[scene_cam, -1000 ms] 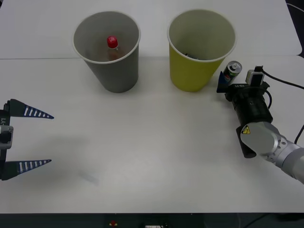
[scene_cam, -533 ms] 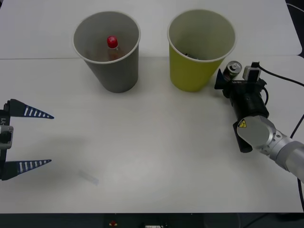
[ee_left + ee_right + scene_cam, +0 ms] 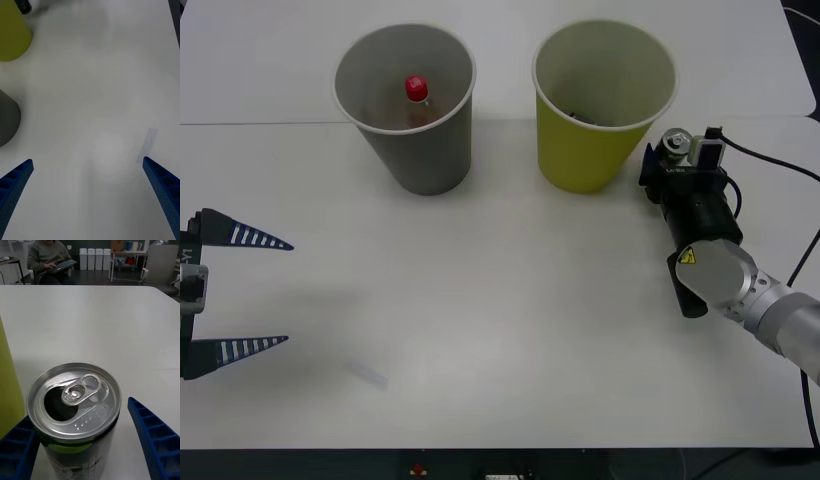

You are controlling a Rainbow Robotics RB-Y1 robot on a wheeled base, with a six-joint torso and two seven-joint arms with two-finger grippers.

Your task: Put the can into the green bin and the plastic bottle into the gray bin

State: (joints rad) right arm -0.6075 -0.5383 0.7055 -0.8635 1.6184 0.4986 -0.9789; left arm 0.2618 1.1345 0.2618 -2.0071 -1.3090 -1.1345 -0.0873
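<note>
The can [image 3: 673,142] stands upright on the table just right of the green bin [image 3: 603,100], its silver opened top facing up [image 3: 75,401]. My right gripper [image 3: 667,152] is open around it. One blue finger [image 3: 17,450] lies against the can's side and the other finger [image 3: 157,442] stands a small gap away. The green bin's wall [image 3: 5,382] is close beside the can. The plastic bottle [image 3: 416,92] stands inside the gray bin [image 3: 420,160], red cap up. My left gripper [image 3: 240,290] waits open at the table's left edge.
A small clear strip of tape [image 3: 367,373] lies on the white table near the front left. Both bins stand at the back, with a table seam [image 3: 260,123] running behind them. A black cable [image 3: 770,170] trails from the right wrist.
My right gripper has moved forward toward the bins, so its fingers now flank the can. The left arm has not moved.
</note>
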